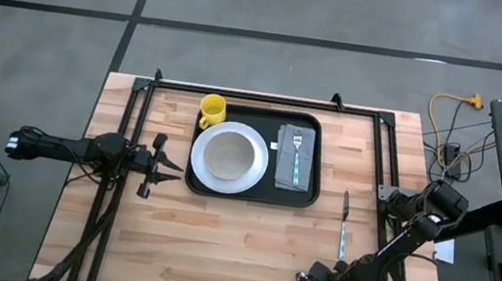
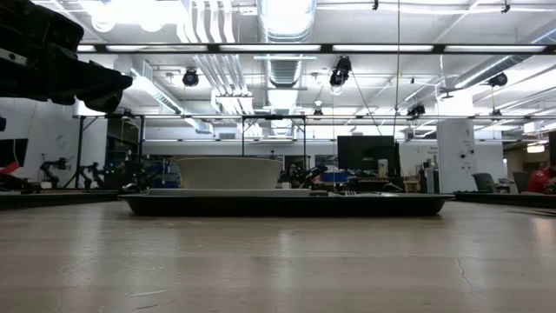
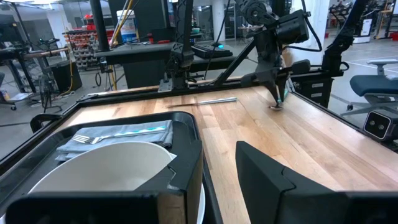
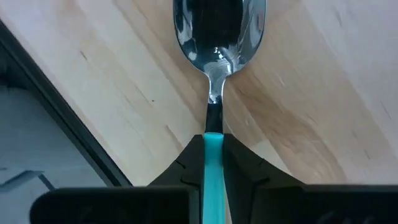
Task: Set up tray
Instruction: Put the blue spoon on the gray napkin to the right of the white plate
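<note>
Right end effector (image 4: 212, 163) pinching spoon (image 4: 217, 37)

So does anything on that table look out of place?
The spoon and knife: they lie on bare wood right of the tray, while the plate, mug, napkin and fork sit on it. The right gripper is shut on the spoon's handle.

Bright ceiling lights (image 2: 287, 17) glare overhead in the level view, washing out the room behind. The table (image 1: 248, 229) is evenly lit with soft, faint shadows. The spoon (image 4: 219, 31) mirrors the lights, slightly blurred up close.
</note>
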`<action>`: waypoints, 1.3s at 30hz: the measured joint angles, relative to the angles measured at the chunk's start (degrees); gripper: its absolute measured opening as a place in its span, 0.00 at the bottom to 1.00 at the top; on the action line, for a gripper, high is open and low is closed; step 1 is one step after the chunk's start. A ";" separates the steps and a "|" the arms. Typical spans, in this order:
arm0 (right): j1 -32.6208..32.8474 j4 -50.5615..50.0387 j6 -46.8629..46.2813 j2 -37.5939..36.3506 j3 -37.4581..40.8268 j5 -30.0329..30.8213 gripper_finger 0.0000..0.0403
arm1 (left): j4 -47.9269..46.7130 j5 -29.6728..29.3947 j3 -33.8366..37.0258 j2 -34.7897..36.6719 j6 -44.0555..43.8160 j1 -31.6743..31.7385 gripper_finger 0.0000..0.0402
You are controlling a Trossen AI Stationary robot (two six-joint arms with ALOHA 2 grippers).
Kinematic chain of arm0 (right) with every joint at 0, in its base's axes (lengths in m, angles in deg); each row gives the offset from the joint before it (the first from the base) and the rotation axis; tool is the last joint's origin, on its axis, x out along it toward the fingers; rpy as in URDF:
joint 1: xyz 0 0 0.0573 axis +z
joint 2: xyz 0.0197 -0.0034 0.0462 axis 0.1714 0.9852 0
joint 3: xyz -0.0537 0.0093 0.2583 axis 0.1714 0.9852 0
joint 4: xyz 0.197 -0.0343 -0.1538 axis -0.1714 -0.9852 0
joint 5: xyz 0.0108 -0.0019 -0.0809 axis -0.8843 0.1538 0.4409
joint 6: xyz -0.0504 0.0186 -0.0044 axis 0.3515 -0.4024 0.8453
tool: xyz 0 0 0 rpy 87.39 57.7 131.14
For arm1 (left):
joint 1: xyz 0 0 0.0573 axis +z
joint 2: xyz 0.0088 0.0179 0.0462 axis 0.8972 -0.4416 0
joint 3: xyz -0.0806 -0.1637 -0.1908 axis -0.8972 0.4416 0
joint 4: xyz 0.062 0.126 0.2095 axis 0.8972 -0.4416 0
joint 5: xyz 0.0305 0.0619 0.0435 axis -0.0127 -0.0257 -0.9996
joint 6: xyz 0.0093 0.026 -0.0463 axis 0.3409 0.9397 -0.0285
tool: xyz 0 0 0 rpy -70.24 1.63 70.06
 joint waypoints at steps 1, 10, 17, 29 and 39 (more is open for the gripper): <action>-0.31 -0.11 -0.56 0.00 0.00 -0.03 0.06 | 0.02 0.00 0.00 0.00 0.00 0.01 0.21; -6.92 -4.59 -4.56 -0.25 -0.09 -0.14 0.06 | 0.02 0.00 0.00 0.01 0.00 0.02 0.21; -16.21 -6.72 0.90 -1.53 -0.20 0.79 0.06 | 0.00 0.00 0.00 0.00 0.00 0.00 0.21; -33.38 -7.42 4.16 -4.72 -0.31 3.25 0.06 | 0.01 0.00 0.00 0.01 0.00 0.00 0.21; -45.26 -7.16 6.83 -5.72 -0.33 3.21 0.06 | 0.01 0.00 0.00 0.01 0.00 0.02 0.21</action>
